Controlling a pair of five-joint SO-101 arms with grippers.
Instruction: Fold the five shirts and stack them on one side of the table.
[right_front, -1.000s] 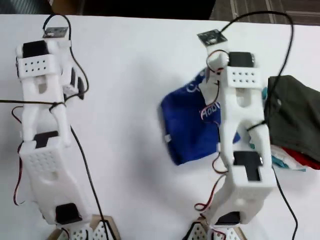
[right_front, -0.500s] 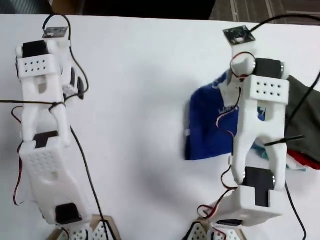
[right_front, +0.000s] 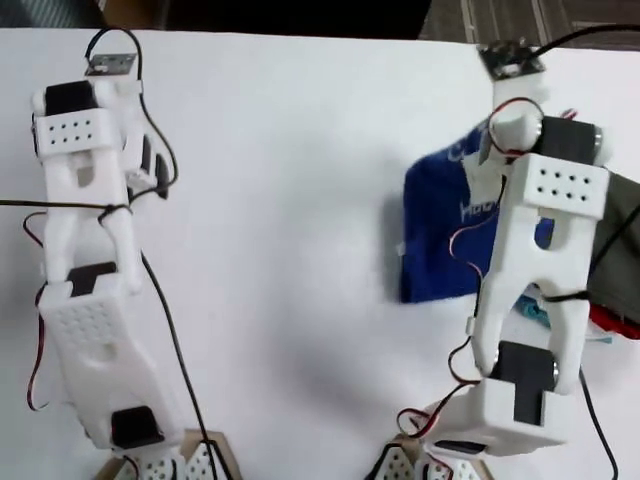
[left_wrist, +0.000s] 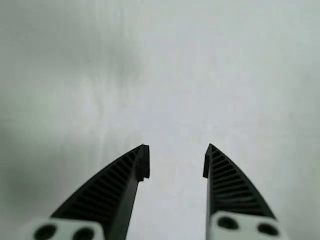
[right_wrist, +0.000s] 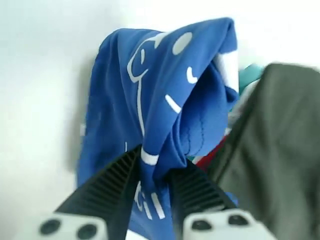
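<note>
Right wrist view: the right end effector (right_wrist: 159, 162) pinches a raised fold of the blue shirt (right_wrist: 150, 95), jaws nearly closed on the cloth, with a dark olive shirt (right_wrist: 280, 150) just beside it. High view: the blue shirt (right_front: 435, 240) lies at the right of the white bench (right_front: 280, 200), partly under the right arm (right_front: 540, 250), against the olive shirt (right_front: 620, 240) and red cloth (right_front: 610, 322) at the right edge. Left wrist view: the left end effector (left_wrist: 175, 157) hangs above the bench, jaws moderately apart
</note>
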